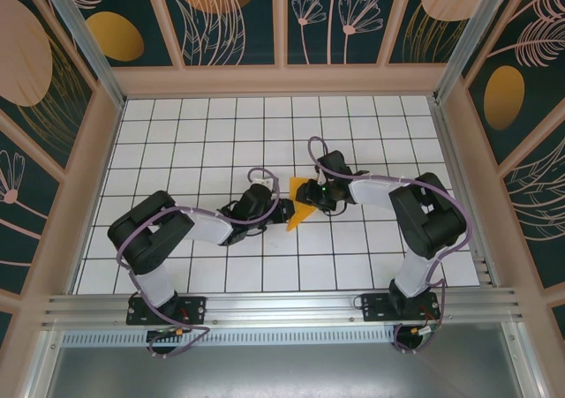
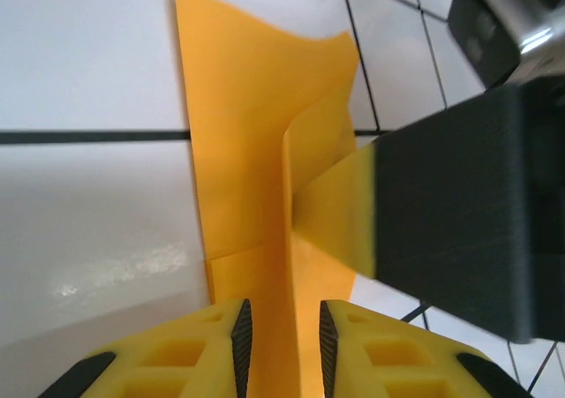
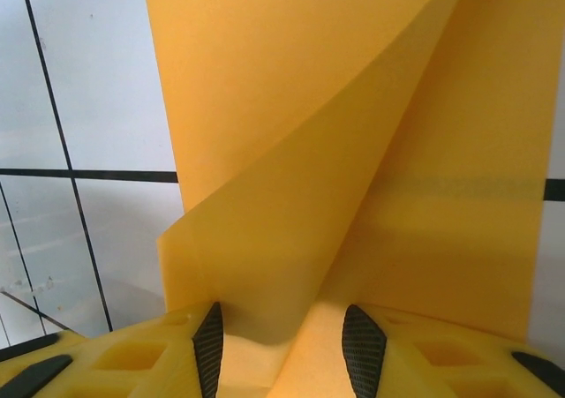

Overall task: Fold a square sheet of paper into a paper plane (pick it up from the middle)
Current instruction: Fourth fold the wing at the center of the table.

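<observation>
Left wrist: left gripper (image 2: pixel 282 349) jaws narrowly parted astride the square sheet of paper (image 2: pixel 256 151). Unclear whether right gripper (image 3: pixel 282 345) pinches; unpinned twelve-o'clock flap could spring open.

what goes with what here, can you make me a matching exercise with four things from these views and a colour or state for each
Things:
1 square sheet of paper
2 table
3 left gripper
4 wall panels

Descriptions:
a white with black grid lines
b dark with painted plants
c orange-yellow, partly folded
d yellow, straddling an upright fold

Pairs: 1-c; 2-a; 3-d; 4-b
</observation>
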`<action>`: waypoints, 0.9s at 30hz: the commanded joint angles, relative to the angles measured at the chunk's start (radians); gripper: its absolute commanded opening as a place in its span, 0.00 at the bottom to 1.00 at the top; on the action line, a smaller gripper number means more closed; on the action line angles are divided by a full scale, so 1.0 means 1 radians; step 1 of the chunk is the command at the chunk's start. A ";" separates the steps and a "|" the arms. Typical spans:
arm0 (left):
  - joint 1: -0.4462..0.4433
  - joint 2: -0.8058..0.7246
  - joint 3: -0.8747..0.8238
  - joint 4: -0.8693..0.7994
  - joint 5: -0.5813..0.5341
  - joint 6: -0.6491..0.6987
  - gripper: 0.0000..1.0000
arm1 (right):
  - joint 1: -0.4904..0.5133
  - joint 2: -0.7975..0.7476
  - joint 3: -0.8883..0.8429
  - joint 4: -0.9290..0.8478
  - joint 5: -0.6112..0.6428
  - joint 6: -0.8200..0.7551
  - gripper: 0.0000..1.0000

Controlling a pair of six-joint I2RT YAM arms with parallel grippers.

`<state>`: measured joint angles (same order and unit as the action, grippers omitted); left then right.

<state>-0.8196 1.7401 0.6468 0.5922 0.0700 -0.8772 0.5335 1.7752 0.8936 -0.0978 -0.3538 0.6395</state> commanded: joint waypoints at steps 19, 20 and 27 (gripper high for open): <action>0.008 0.029 0.000 0.097 0.148 -0.027 0.10 | -0.004 0.131 -0.059 -0.126 0.164 -0.018 0.55; 0.008 0.037 0.003 0.098 0.153 -0.030 0.09 | -0.004 0.130 -0.059 -0.126 0.161 -0.018 0.55; 0.007 0.064 0.021 0.067 0.134 -0.040 0.08 | -0.004 0.126 -0.061 -0.125 0.154 -0.020 0.55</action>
<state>-0.8181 1.7908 0.6392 0.6537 0.2092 -0.9047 0.5407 1.7794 0.9016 -0.0959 -0.3531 0.6411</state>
